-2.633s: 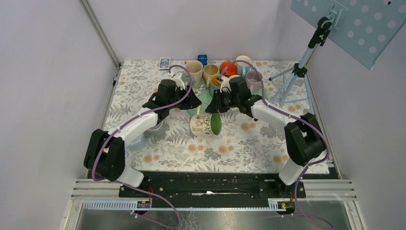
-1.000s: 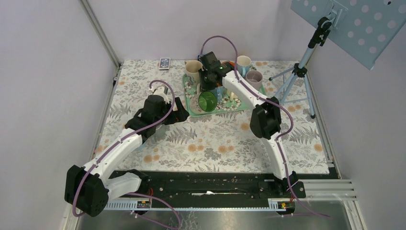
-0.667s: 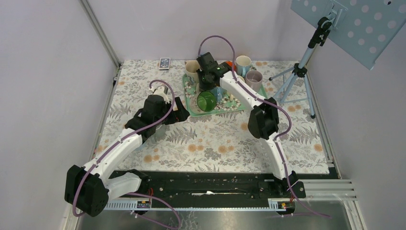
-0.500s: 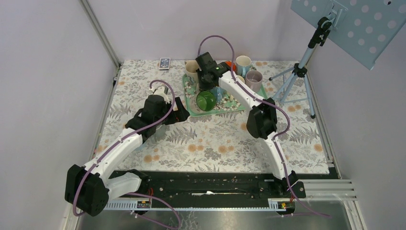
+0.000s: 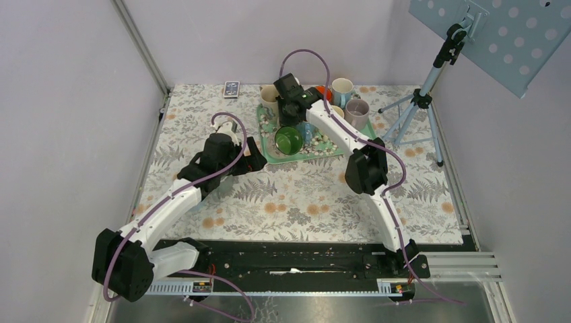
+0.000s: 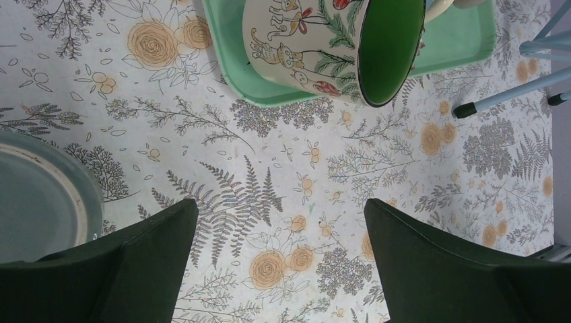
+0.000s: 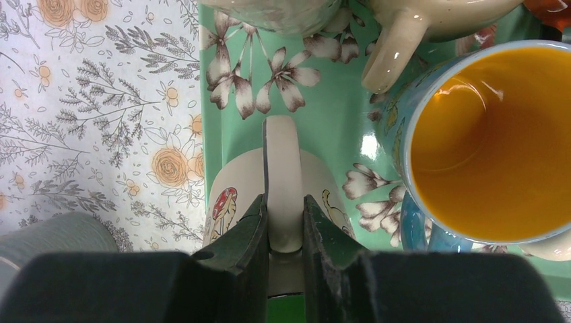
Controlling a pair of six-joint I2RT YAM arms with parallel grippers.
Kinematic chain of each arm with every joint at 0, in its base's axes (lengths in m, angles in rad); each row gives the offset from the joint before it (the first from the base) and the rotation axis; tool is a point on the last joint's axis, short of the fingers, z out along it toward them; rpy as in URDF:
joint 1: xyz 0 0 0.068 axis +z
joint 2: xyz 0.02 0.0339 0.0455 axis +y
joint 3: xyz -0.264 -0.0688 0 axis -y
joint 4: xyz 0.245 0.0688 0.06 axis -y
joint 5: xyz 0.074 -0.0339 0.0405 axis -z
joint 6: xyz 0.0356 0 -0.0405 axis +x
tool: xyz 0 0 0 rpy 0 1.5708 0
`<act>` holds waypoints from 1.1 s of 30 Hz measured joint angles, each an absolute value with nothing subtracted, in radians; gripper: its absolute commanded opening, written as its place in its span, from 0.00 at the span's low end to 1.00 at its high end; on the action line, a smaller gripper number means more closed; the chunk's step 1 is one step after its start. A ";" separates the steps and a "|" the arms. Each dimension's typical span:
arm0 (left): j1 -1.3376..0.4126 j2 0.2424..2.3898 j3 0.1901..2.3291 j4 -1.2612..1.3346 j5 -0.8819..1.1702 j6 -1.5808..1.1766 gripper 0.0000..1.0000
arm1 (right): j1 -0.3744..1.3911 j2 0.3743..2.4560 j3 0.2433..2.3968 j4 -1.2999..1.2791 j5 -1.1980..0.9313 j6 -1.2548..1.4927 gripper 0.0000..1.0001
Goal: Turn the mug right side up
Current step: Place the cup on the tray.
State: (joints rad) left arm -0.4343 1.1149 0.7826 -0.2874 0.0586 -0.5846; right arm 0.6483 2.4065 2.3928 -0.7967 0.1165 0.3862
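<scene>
The mug (image 5: 288, 139) is cream with animal and plant drawings and a green inside. It hangs tilted over the near left part of the green tray (image 5: 266, 152), its mouth facing up and toward the front. My right gripper (image 7: 284, 215) is shut on the mug's cream handle (image 7: 283, 168), reaching from the back (image 5: 291, 121). The left wrist view shows the mug (image 6: 310, 47) at the tray's near rim (image 6: 232, 64); whether it touches the tray I cannot tell. My left gripper (image 6: 279, 222) stands open over the flowered cloth, left of the tray (image 5: 250, 156), with nothing in it.
A blue mug with an orange inside (image 7: 485, 141) and a cream mug (image 7: 404, 33) stand close beside the held one. More mugs (image 5: 343, 87) crowd the tray's back. A grey bowl stands near the left gripper. A tripod (image 5: 417, 101) stands at the right.
The mug hung on its side from the right gripper over the cloth; the right gripper now holds it over the tray. In the last second it drifted slightly left. The left arm stayed back.
</scene>
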 measured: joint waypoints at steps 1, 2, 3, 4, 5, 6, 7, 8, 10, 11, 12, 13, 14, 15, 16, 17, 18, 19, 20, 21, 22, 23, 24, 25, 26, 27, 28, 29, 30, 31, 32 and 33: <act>-0.434 1.115 0.783 -0.288 0.057 -0.585 0.99 | 0.648 2.407 2.393 -0.796 0.118 0.387 0.12; -0.434 1.115 0.783 -0.289 0.057 -0.585 0.99 | 0.648 2.408 2.393 -0.794 0.121 0.391 0.12; -0.434 1.115 0.783 -0.290 0.056 -0.584 0.99 | 0.648 2.408 2.393 -0.794 0.123 0.393 0.12; -0.434 1.115 0.783 -0.292 0.056 -0.584 0.99 | 0.648 2.410 2.393 -0.792 0.125 0.396 0.12; -0.434 1.115 0.783 -0.292 0.056 -0.584 0.99 | 0.648 2.410 2.393 -0.790 0.130 0.399 0.13; -0.434 1.115 0.783 -0.293 0.056 -0.584 0.99 | 0.648 2.411 2.393 -0.788 0.133 0.402 0.13; -0.434 1.115 0.783 -0.293 0.056 -0.584 0.99 | 0.649 2.412 2.393 -0.785 0.138 0.405 0.15; -0.434 1.115 0.783 -0.293 0.056 -0.584 0.99 | 0.649 2.413 2.393 -0.780 0.141 0.406 0.15; -0.434 1.115 0.783 -0.295 0.056 -0.585 0.99 | 0.649 2.416 2.393 -0.759 0.152 0.409 0.16; -0.434 1.116 0.783 -0.296 0.056 -0.585 0.99 | 0.649 2.417 2.393 -0.749 0.157 0.410 0.16; -0.434 1.116 0.783 -0.296 0.056 -0.585 0.99 | 0.649 2.418 2.393 -0.737 0.164 0.411 0.17; -0.434 1.117 0.783 -0.297 0.056 -0.585 0.99 | 0.649 2.420 2.393 -0.725 0.168 0.412 0.18; -0.434 1.119 0.785 -0.297 0.056 -0.585 0.99 | 0.649 2.421 2.393 -0.713 0.172 0.413 0.20; -0.434 1.122 0.785 -0.297 0.056 -0.585 0.99 | 0.649 2.423 2.393 -0.701 0.176 0.413 0.21; -0.434 1.127 0.786 -0.298 0.056 -0.585 0.99 | 0.649 2.425 2.393 -0.688 0.178 0.414 0.21; -0.434 1.132 0.786 -0.298 0.056 -0.585 0.99 | 0.649 2.427 2.393 -0.672 0.184 0.415 0.22; -0.434 1.136 0.786 -0.299 0.056 -0.585 0.99 | 0.649 2.431 2.393 -0.658 0.188 0.416 0.23; -0.434 1.141 0.787 -0.299 0.056 -0.585 0.99 | 0.649 2.435 2.397 -0.645 0.192 0.417 0.23; -0.434 1.147 0.789 -0.299 0.056 -0.586 0.99 | 0.649 2.440 2.403 -0.636 0.197 0.417 0.23; -0.434 1.150 0.790 -0.298 0.057 -0.587 0.99 | 0.649 2.442 2.404 -0.627 0.200 0.417 0.22; -0.434 1.155 0.791 -0.297 0.057 -0.589 0.99 | 0.649 2.444 2.404 -0.619 0.202 0.417 0.21; -0.434 1.158 0.792 -0.297 0.057 -0.592 0.99 | 0.649 2.445 2.405 -0.615 0.205 0.418 0.20; -0.434 1.161 0.792 -0.297 0.057 -0.596 0.99 | 0.649 2.446 2.405 -0.615 0.208 0.420 0.20; -0.434 1.163 0.792 -0.297 0.057 -0.597 0.99 | 0.649 2.447 2.405 -0.616 0.210 0.421 0.20; -0.434 1.167 0.793 -0.297 0.057 -0.600 0.99 | 0.649 2.447 2.407 -0.616 0.212 0.423 0.20; -0.434 1.173 0.795 -0.299 0.056 -0.603 0.99 | 0.649 2.449 2.408 -0.617 0.216 0.425 0.20; -0.434 1.181 0.800 -0.300 0.056 -0.604 0.99 | 0.649 2.450 2.411 -0.619 0.218 0.427 0.20; -0.434 1.193 0.810 -0.304 0.052 -0.609 0.99 | 0.649 2.452 2.415 -0.622 0.220 0.427 0.20; -0.434 1.205 0.820 -0.307 0.048 -0.612 0.99 | 0.649 2.455 2.420 -0.625 0.221 0.427 0.19; -0.434 1.218 0.834 -0.308 0.044 -0.620 0.99 | 0.649 2.456 2.423 -0.628 0.222 0.428 0.19; -0.433 1.232 0.850 -0.310 0.040 -0.625 0.99 | 0.649 2.457 2.425 -0.631 0.224 0.429 0.19; -0.432 1.249 0.872 -0.314 0.036 -0.631 0.99 | 0.649 2.457 2.426 -0.633 0.225 0.431 0.17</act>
